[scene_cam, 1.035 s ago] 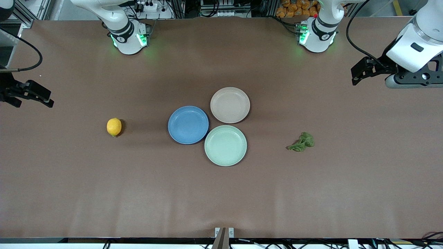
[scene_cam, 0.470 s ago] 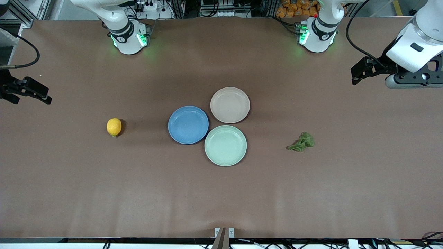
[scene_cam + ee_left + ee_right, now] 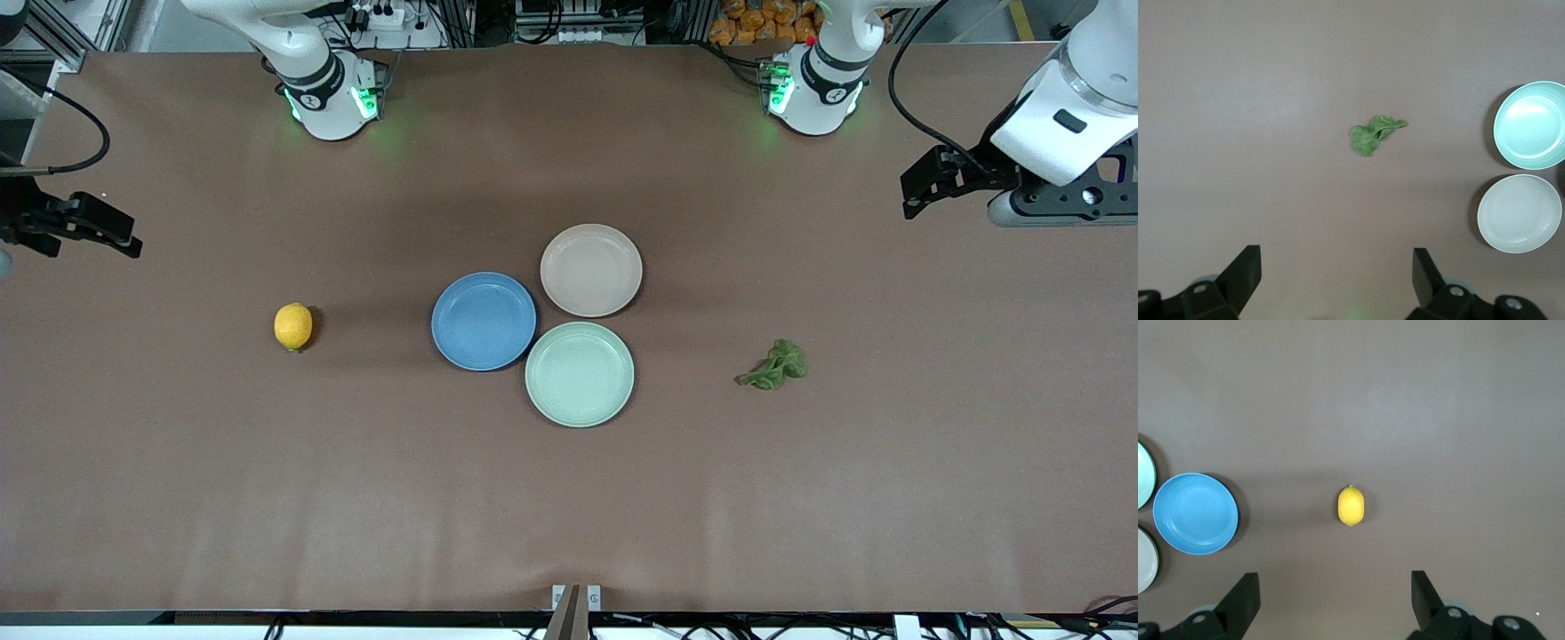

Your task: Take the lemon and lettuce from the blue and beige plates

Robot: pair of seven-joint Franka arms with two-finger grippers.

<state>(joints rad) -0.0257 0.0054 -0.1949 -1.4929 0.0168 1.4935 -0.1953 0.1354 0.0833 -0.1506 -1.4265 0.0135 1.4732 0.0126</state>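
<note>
The smooth oval lemon [image 3: 293,326] and crinkled lettuce [image 3: 774,366] are lying on bare table, off the round plates [image 3: 484,321], both grippers [image 3: 1336,277] [image 3: 1335,600] hovering wide open.

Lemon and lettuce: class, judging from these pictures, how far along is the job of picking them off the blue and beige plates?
Both pickups look done: the lemon and lettuce lie on the table, and the blue plate and beige plate are bare. Nothing is in hand: the right gripper and left gripper hang open at the table's ends. Nothing visible remains.
</note>
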